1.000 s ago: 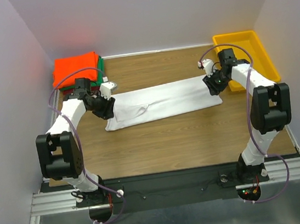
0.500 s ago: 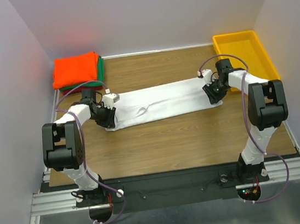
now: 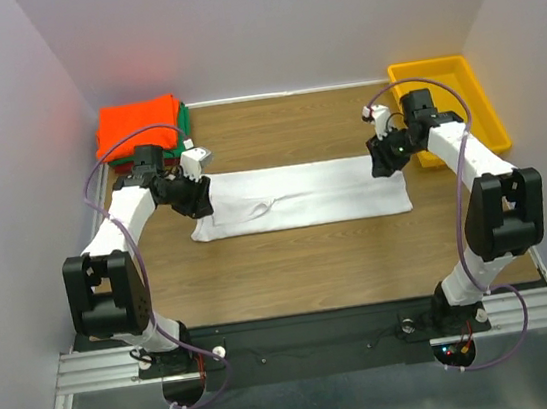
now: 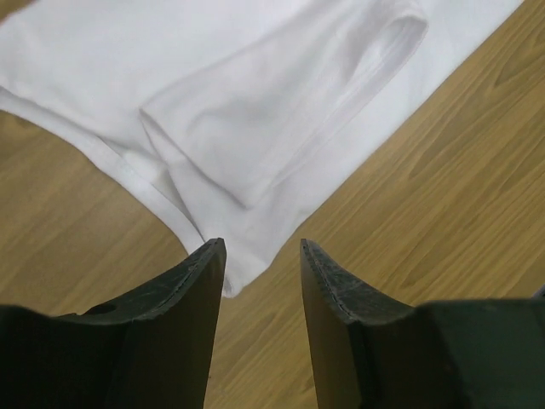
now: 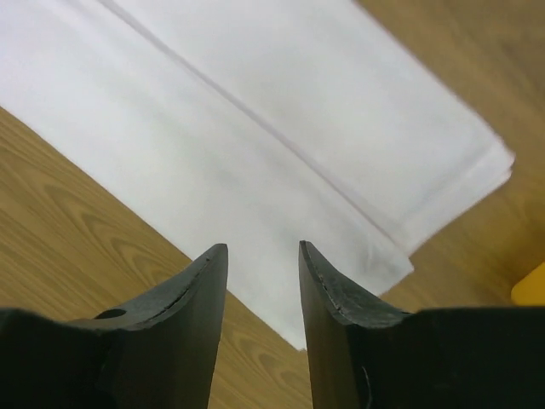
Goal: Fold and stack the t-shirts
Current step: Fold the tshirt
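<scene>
Wood-grain table (image 3: pixel 311 260), smooth white t-shirt (image 3: pixel 303 196), long strip

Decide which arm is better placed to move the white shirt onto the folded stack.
Left, probably. The left gripper hangs open over the left end of the white shirt, close to the stack. The right gripper is at the opposite end, beside the yellow tray.

— Where could a gripper pass?
— Over the bare strip of the brown wooden table (image 3: pixel 311 260) in front of the long folded white cloth t-shirt (image 3: pixel 302 194), and over the wood behind it.
— And what blocks it?
— The orange-topped stack of folded cloth t-shirts (image 3: pixel 137 127) fills the far left corner, near the left gripper (image 3: pixel 196 192). The yellow plastic tray (image 3: pixel 454 85) fills the far right, beside the right gripper (image 3: pixel 384 160). The side walls stand close.
</scene>
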